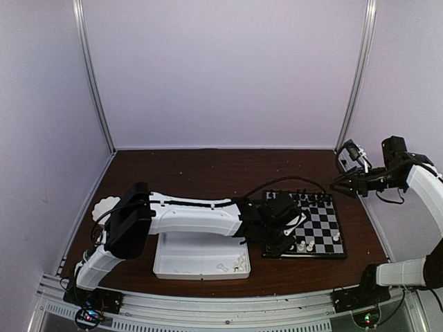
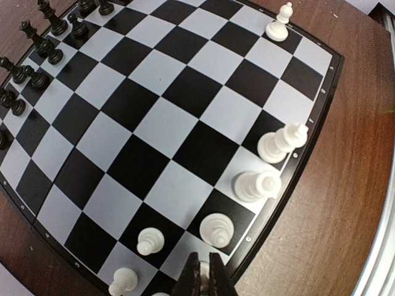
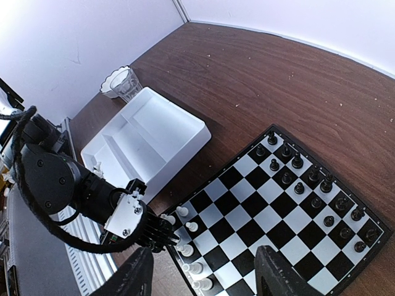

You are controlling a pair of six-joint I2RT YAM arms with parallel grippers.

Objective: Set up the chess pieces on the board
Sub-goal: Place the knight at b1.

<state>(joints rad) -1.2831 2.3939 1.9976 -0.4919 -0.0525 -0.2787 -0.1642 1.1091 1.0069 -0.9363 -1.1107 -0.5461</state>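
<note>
Dark wood surface point(image 1: 208, 166) carries the board point(image 1: 325, 223), right of centre. We see black chess pieces point(image 2: 40, 46) along its far side and a few white chess pieces point(image 2: 281, 143) near us. Our left pincer point(image 2: 200, 280) is closed above those; our right pincer point(image 3: 205, 259) hangs open, empty.

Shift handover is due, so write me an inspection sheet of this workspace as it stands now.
Surface: brown wooden table, a few light specks.
Job's things: board at the right; black pieces in two rows along one side; a few white pieces near the opposite side.
Clutter: white tray beside the board, small white bits in one corner; glass at the left edge.
Pincers: left pincer shut, low over the board's white side; right pincer open, empty, raised.
Cables: black cable arcs over the board's far side.
Surroundings: plain pale walls, metal posts.
</note>
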